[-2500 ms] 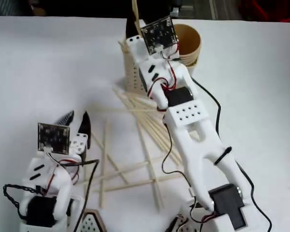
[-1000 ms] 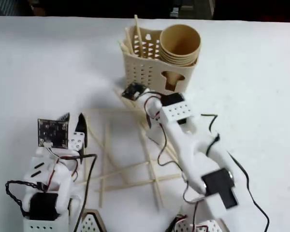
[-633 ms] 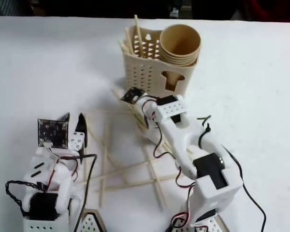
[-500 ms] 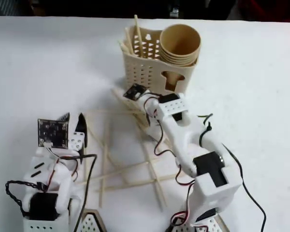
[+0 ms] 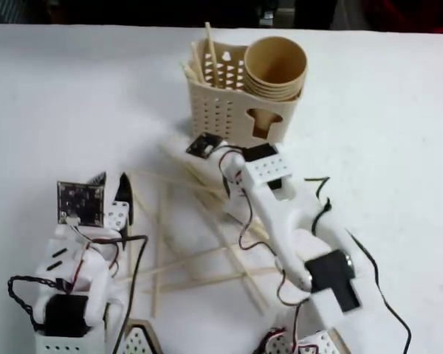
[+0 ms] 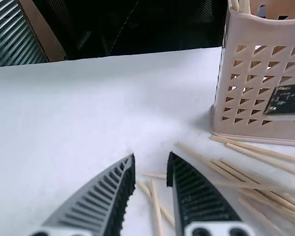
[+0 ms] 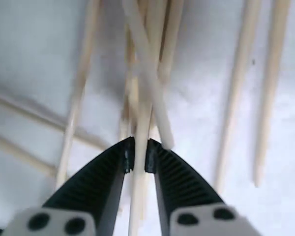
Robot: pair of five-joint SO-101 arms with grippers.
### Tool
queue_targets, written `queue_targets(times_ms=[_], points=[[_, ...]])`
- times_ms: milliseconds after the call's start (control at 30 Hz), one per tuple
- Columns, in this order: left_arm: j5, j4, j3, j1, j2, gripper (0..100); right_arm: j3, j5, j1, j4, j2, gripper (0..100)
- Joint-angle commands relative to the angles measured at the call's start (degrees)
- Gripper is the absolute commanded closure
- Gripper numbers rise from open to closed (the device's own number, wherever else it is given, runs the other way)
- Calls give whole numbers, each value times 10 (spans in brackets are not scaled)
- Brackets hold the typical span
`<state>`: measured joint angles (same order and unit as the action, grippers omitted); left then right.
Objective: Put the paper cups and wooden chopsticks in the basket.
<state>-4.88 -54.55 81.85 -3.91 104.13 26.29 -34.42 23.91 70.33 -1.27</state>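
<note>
One basket [image 5: 232, 110] on the table [image 5: 74, 88] holds one stack of paper cups [image 5: 275, 65] and at least four upright sticks. At least eight wooden chopsticks [image 5: 159, 251] lie loose before it. The right gripper [image 7: 137, 155] pinches one chopstick [image 7: 140, 118]; the left gripper [image 6: 151, 157] hangs parted and empty.

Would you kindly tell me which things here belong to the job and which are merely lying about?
Job: basket; paper cups stacked in it; chopsticks loose on the table; right tool, shut on one.
Lying about: left tool, open; slatted panel behind the table.

Right hand [image 7: 139, 147] points down, pinched on a chopstick [image 7: 137, 206]; left hand [image 6: 151, 156] gapes low.
</note>
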Motion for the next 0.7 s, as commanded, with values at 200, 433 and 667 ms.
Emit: queue_targets(times_ms=[200,433,667], points=[[2,18,-4,-3,4,876,99,-5,7,25,273,981],[2,18,-4,-2,4,876,101,1,7,29,447,981],[2,18,-4,-2,4,876,41,93,7,-40,532,981]])
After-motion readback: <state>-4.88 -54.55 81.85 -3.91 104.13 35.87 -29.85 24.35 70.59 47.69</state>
